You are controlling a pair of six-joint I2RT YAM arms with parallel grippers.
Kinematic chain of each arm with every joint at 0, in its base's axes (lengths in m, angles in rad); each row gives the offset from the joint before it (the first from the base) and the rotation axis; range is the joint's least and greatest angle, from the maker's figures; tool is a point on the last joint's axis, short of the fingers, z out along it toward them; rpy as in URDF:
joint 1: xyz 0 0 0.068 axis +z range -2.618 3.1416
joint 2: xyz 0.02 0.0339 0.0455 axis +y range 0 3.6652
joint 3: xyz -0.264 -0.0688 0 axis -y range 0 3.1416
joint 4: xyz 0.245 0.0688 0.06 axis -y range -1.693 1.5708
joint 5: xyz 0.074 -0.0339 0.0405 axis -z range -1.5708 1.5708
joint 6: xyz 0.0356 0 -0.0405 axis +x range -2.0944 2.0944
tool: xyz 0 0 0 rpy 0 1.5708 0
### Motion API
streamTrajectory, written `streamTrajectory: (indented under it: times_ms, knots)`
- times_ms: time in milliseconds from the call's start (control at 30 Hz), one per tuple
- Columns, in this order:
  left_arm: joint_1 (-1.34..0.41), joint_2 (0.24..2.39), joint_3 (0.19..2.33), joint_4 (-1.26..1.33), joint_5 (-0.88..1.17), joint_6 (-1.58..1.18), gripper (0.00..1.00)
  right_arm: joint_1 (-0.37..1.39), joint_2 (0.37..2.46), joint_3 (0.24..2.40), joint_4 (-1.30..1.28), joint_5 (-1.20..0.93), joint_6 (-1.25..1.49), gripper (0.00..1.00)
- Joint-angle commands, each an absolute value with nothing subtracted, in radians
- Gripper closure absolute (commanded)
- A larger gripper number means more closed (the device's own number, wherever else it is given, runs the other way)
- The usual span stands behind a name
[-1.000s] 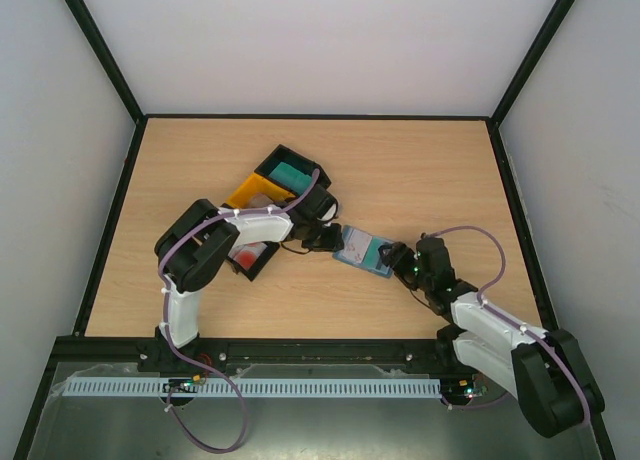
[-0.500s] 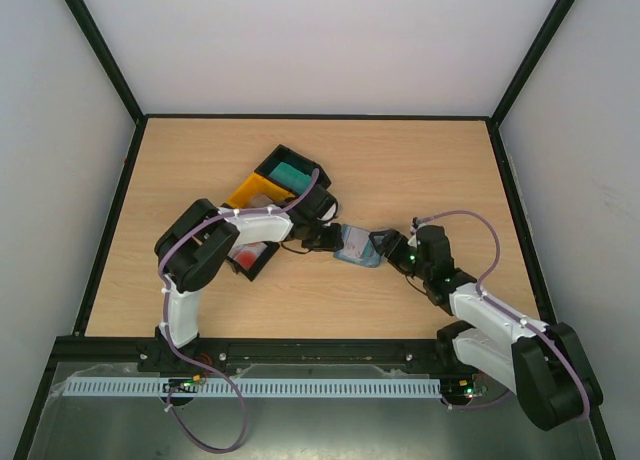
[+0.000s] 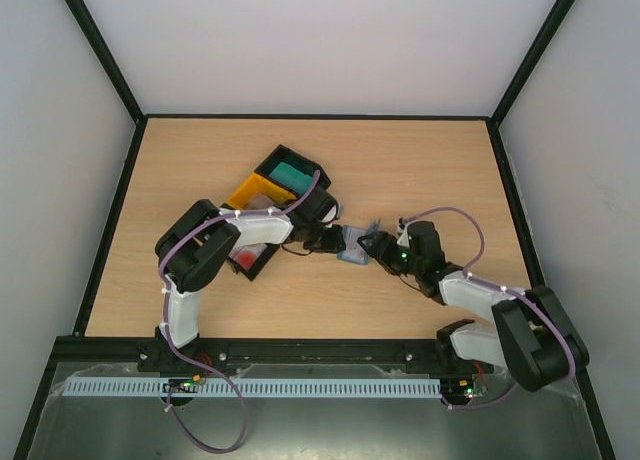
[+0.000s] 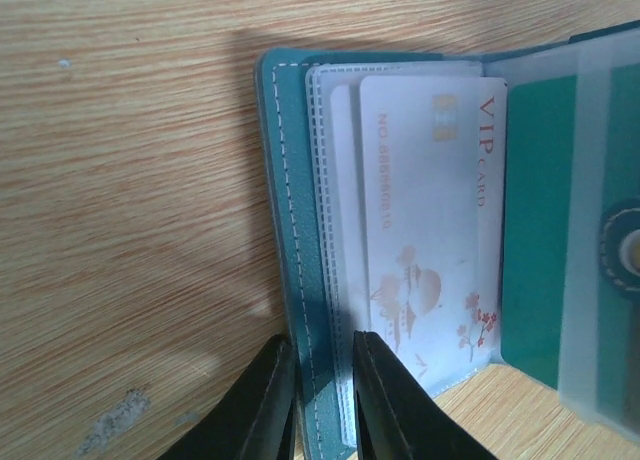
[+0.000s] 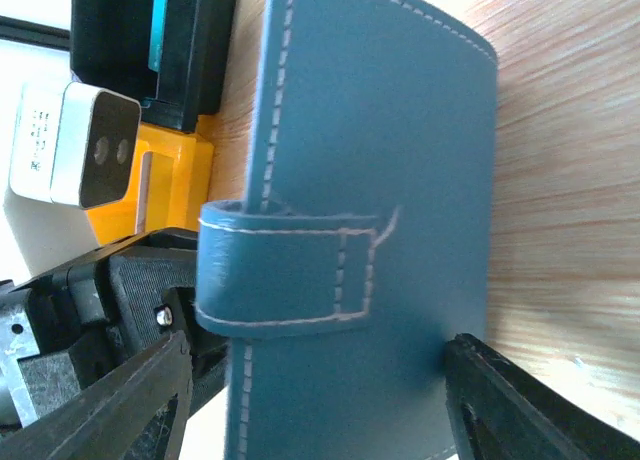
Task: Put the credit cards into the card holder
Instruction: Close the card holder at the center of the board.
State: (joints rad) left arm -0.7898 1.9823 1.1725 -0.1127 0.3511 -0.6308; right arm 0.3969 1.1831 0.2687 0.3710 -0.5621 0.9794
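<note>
The slate-blue card holder (image 3: 353, 250) lies mid-table between both grippers, partly folded. In the left wrist view my left gripper (image 4: 322, 380) is shut on the edge of its left cover (image 4: 290, 180). A white credit card (image 4: 430, 210) with pink "VIP card" printing sits in a clear sleeve inside. In the right wrist view my right gripper (image 5: 318, 350) is open, with its fingers wide apart on either side of the raised outer flap (image 5: 400, 130). The snap tab (image 5: 280, 270) curls over that flap's edge. From above, the left gripper (image 3: 330, 240) and the right gripper (image 3: 375, 242) nearly meet at the holder.
A black tray holding a teal card stack (image 3: 290, 170) and a yellow tray (image 3: 252, 192) stand behind the left gripper. Another black tray (image 3: 250, 255) with pink-red cards sits under the left arm. A black-framed wall rims the table.
My right gripper has moved left toward the left gripper, and the holder's right half has swung up and over from lying flat open. The left gripper has stayed put on the cover.
</note>
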Motion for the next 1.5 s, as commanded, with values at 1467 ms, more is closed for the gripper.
streamTrajectory:
  times_ms: [1467]
  knots:
    - [-0.815,1.946,1.128,-0.137,0.165,-0.639,0.64,0.426,1.352,0.449,0.216,-0.313,0.897,0.53]
